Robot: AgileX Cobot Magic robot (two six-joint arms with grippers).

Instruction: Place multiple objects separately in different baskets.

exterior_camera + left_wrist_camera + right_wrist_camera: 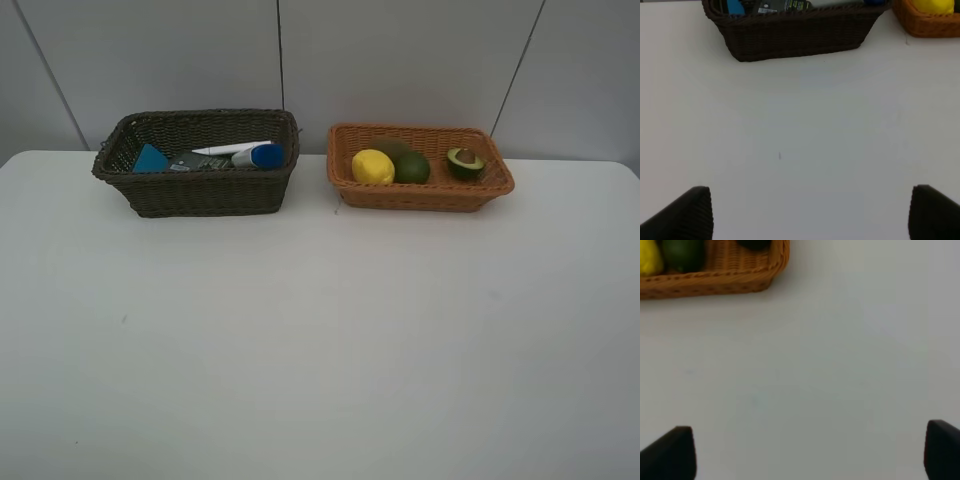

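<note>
Exterior high view, you see white table (320, 340), grey panelled wall (400, 60), dark basket (200, 190) at eleven o'clock holding marker (225, 149) lying nine-to-three, orange basket (420, 192) at one o'clock with lemon (372, 166), both grippers (810, 212) (810, 452) spread wide, empty.

Two wicker baskets, one dark brown basket (200, 190) and one orange-tan basket (420, 192); one lemon (372, 166), one halved avocado (465, 162)

Your high cam faces both baskets head-on; wrist cams sit low over the table (320, 350), sharing the orange basket (930, 27).
</note>
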